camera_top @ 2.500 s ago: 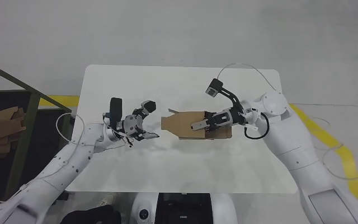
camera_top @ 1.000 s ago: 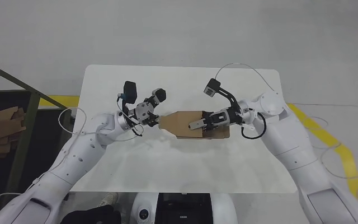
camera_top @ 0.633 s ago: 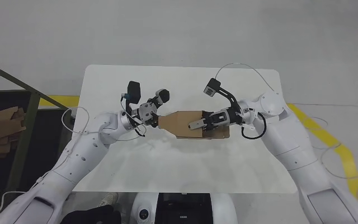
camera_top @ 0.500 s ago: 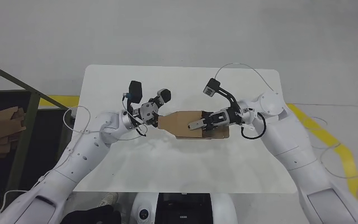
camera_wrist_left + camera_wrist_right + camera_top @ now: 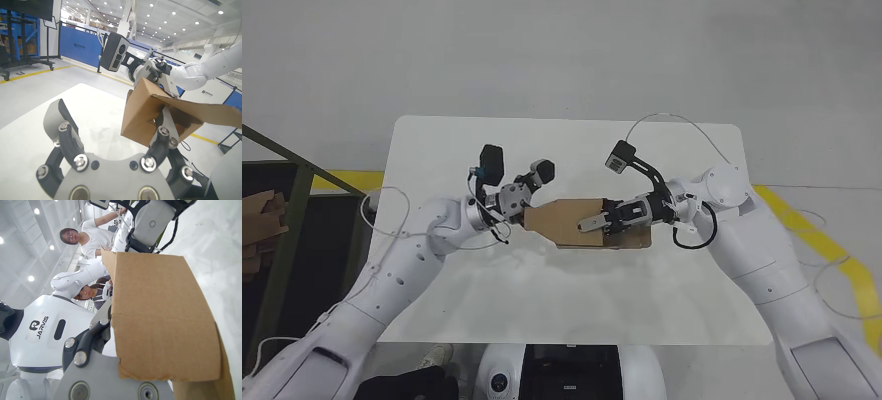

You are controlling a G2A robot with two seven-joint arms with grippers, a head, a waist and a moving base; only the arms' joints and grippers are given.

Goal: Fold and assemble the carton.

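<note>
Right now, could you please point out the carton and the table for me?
carton (image 5: 556, 216), top view, on its flat brown upper panel.
table (image 5: 572, 300), top view, on the bare white surface below the carton.

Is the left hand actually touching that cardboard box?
Touching. The left wrist view shows one finger of the left hand inside the open carton, against its flap; the other stands clear.

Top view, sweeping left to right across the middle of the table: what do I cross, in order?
In order: left arm → left gripper, open at the carton's left end → carton → right arm.
</note>
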